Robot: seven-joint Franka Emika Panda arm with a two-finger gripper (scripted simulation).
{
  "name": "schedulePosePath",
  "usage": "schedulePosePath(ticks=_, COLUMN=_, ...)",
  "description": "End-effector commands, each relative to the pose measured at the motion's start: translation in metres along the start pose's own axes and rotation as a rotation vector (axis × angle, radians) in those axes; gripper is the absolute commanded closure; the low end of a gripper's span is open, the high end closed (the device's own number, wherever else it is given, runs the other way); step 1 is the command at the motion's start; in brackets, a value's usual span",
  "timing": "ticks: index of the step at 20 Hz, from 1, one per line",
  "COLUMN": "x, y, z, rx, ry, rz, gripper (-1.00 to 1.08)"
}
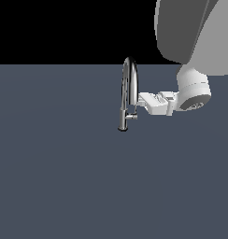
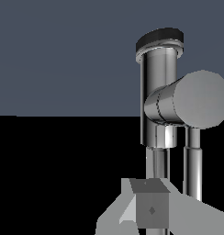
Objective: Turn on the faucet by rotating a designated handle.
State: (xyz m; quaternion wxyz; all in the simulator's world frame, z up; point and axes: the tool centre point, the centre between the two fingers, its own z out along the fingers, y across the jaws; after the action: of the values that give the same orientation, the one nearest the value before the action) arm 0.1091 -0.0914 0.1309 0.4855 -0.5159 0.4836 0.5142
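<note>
The chrome faucet [image 1: 124, 91] stands upright on the dark surface, its arched spout curving over toward the exterior view's right. The stubby handle [image 1: 131, 117] sticks out sideways low on the stem. My white gripper [image 1: 141, 99] reaches in from the exterior view's right, level with the spout's hanging end and above the handle. Its fingers look shut with nothing between them. Whether they touch the spout I cannot tell. In the wrist view the handle [image 2: 200, 99] points its round end at the camera, the faucet [image 2: 158, 92] stem runs behind it, and the gripper [image 2: 151, 210] sits close beside the tubes.
The dark grey-blue floor [image 1: 64, 177] spreads flat all round the faucet. The arm's large grey link [image 1: 195, 28] hangs above the exterior view's upper right, with the wrist [image 1: 193, 91] below it.
</note>
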Motion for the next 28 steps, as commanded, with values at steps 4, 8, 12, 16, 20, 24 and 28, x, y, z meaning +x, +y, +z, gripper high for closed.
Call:
schedulePosePath(ticks=4, x=-0.002, y=0.007, z=0.000, rx=0.000, ry=0.000, rz=0.000, gripper=1.08)
schedulePosePath(ticks=8, x=-0.004, y=0.013, z=0.000, rx=0.000, ry=0.000, rz=0.000, gripper=1.08)
schedulePosePath(ticks=12, x=-0.005, y=0.020, z=0.000, rx=0.000, ry=0.000, rz=0.000, gripper=1.08)
schedulePosePath(ticks=16, x=-0.007, y=0.026, z=0.000, rx=0.000, ry=0.000, rz=-0.001, gripper=1.08)
schedulePosePath(ticks=20, x=-0.008, y=0.032, z=0.000, rx=0.000, ry=0.000, rz=-0.001, gripper=1.08)
schedulePosePath(ticks=24, x=-0.004, y=0.035, z=0.006, rx=-0.004, ry=-0.003, rz=-0.002, gripper=1.08)
schedulePosePath(ticks=28, x=0.001, y=0.045, z=0.005, rx=-0.003, ry=-0.002, rz=-0.002, gripper=1.08)
